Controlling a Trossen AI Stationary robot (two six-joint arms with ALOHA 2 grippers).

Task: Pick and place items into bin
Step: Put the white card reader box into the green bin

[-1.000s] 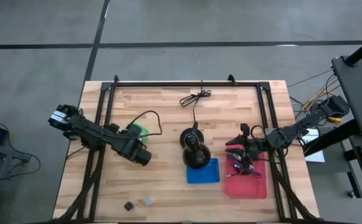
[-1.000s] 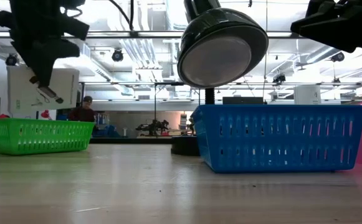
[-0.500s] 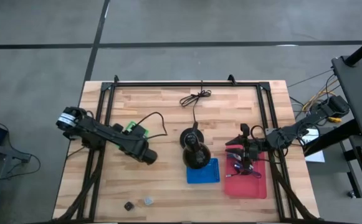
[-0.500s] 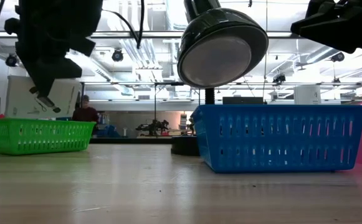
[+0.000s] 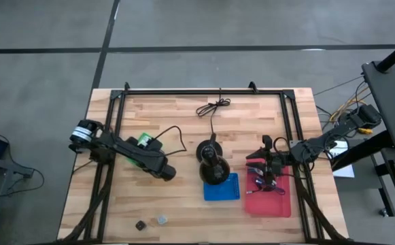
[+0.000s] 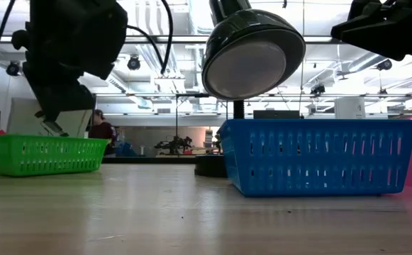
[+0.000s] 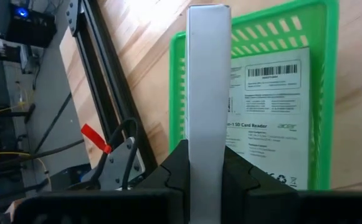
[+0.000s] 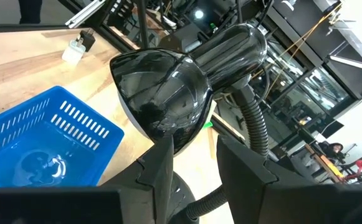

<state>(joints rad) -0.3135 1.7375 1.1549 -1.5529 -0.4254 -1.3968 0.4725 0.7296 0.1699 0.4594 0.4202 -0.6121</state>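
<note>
While the left pincer [image 7: 207, 163] squeezes a thin white box [image 7: 209, 93], the green basket [image 7: 321, 99] lies just under it.

Two dark multi-joint arms, left arm [image 5: 126, 151] with a white-banded base joint and looping black cable, right arm [image 5: 306, 150] with yellow wiring at its base.

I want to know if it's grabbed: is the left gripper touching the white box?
Touching. Left wrist view: left gripper fingers press both sides of the white box.
</note>
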